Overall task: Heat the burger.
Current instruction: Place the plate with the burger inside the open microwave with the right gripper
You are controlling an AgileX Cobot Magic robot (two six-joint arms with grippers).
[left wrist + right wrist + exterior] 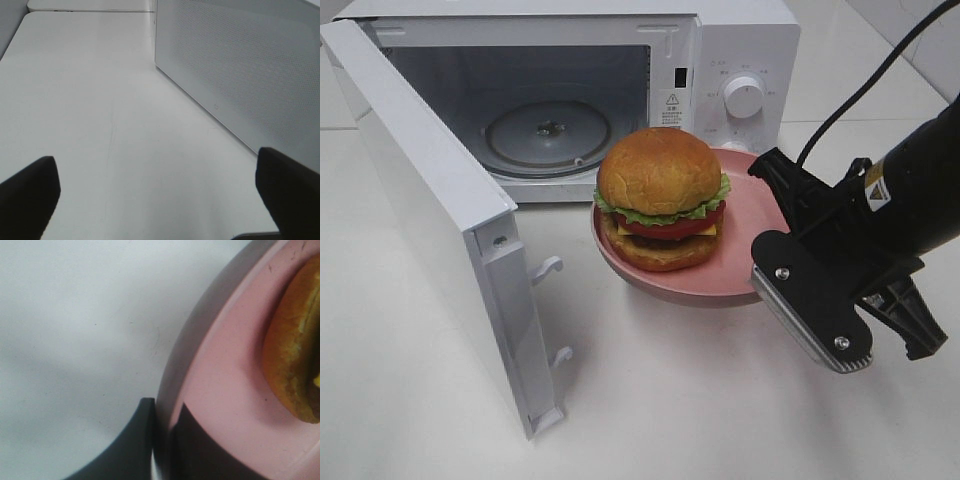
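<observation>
The burger (660, 195), with a tan bun, lettuce, tomato and patty, sits on a pink plate (750, 245) held in the air in front of the open microwave (745, 60). My right gripper (760, 215) is shut on the plate's right rim. In the right wrist view its dark fingers (130, 445) pinch the pink rim (225, 390), with the burger's bottom bun (295, 350) just beyond. My left gripper (160, 210) is open and empty above the bare white table. It is out of the exterior view.
The microwave door (430, 200) swings out wide to the left, its latch hooks (548, 268) facing the plate. The glass turntable (548, 135) lies inside the cavity. The left wrist view shows a white perforated panel (240, 65) standing beside my left gripper.
</observation>
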